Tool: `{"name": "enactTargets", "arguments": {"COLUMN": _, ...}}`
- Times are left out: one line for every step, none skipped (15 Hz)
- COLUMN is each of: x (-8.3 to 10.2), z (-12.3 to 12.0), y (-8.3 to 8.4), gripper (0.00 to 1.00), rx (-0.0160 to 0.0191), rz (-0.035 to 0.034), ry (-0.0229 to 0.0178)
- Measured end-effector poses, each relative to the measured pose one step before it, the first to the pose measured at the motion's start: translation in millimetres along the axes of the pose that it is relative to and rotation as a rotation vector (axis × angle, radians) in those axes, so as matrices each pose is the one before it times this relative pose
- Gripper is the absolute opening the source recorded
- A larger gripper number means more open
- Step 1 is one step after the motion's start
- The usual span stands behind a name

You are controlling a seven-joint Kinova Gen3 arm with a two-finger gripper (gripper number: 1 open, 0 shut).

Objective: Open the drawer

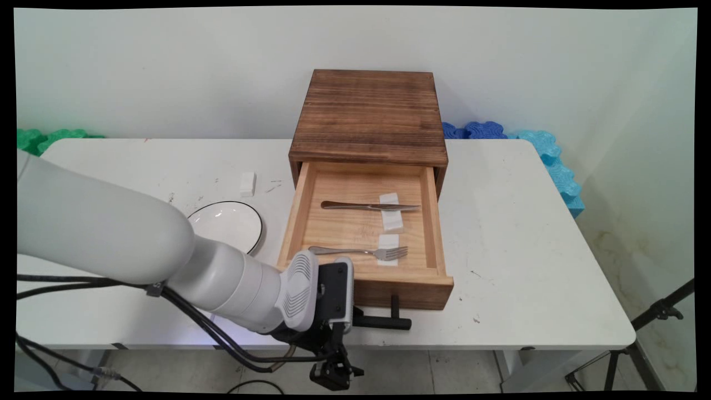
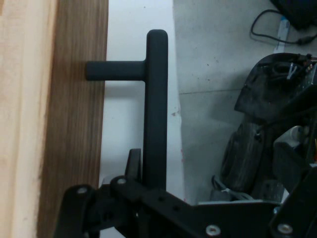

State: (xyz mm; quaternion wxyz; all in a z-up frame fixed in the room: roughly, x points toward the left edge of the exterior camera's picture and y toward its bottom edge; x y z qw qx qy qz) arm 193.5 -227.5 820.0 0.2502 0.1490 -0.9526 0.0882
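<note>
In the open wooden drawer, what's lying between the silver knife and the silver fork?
In the main view, small white blocks lie between the silver knife and silver fork, on the wooden drawer floor.

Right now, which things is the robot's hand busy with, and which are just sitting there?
Busy with:
gripper, at the black handle
drawer, pulled open

Just sitting there:
knife and fork, inside the drawer
plate on the table, left of the drawer
small white block behind the plate
wooden box holding the drawer
</note>
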Motion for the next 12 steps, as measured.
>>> {"name": "enactTargets", "arguments": {"x": -0.11, "z": -0.42, "y": 0.98, "gripper": 1.0, "rx": -0.00082, "rz": -0.00076, "ry": 0.00037}}
{"name": "enactTargets", "arguments": {"x": -0.1, "z": -0.58, "y": 1.32, "gripper": 1.0, "rx": -0.00114, "rz": -0.0008, "ry": 0.00065}}
{"name": "enactTargets", "arguments": {"x": -0.04, "z": -0.37, "y": 0.86, "gripper": 1.0, "rx": -0.00084, "rz": -0.00037, "ry": 0.00048}}
{"name": "enactTargets", "arguments": {"x": -0.15, "z": -0.57, "y": 1.25, "gripper": 1.0, "rx": -0.00114, "rz": -0.0005, "ry": 0.00061}}
{"name": "enactTargets", "arguments": {"x": -0.06, "z": -0.34, "y": 0.66, "gripper": 1.0, "rx": -0.0006, "rz": -0.00034, "ry": 0.00041}}
{"name": "enactTargets", "arguments": {"x": 0.07, "z": -0.48, "y": 0.83, "gripper": 1.0, "rx": -0.00068, "rz": 0.00004, "ry": 0.00083}}
{"name": "enactTargets", "arguments": {"x": -0.1, "z": -0.45, "y": 0.52, "gripper": 1.0, "rx": -0.00051, "rz": -0.00001, "ry": 0.00054}}
{"name": "enactTargets", "arguments": {"x": -0.05, "z": -0.7, "y": 0.73, "gripper": 1.0, "rx": -0.00052, "rz": -0.00004, "ry": 0.00107}}
{"name": "enactTargets", "arguments": {"x": 0.09, "z": -0.88, "y": 0.69, "gripper": 1.0, "rx": -0.00049, "rz": 0.0005, "ry": 0.00146}}
{"name": "enactTargets", "arguments": {"x": 0.1, "z": -0.78, "y": 0.44, "gripper": 1.0, "rx": -0.00025, "rz": 0.00051, "ry": 0.00134}}
{"name": "enactTargets", "arguments": {"x": 0.22, "z": -1.16, "y": 0.47, "gripper": 1.0, "rx": -0.00009, "rz": 0.00138, "ry": 0.00196}}
{"name": "enactTargets", "arguments": {"x": 0.19, "z": -1.02, "y": 0.26, "gripper": 1.0, "rx": -0.00002, "rz": 0.00198, "ry": 0.00158}}
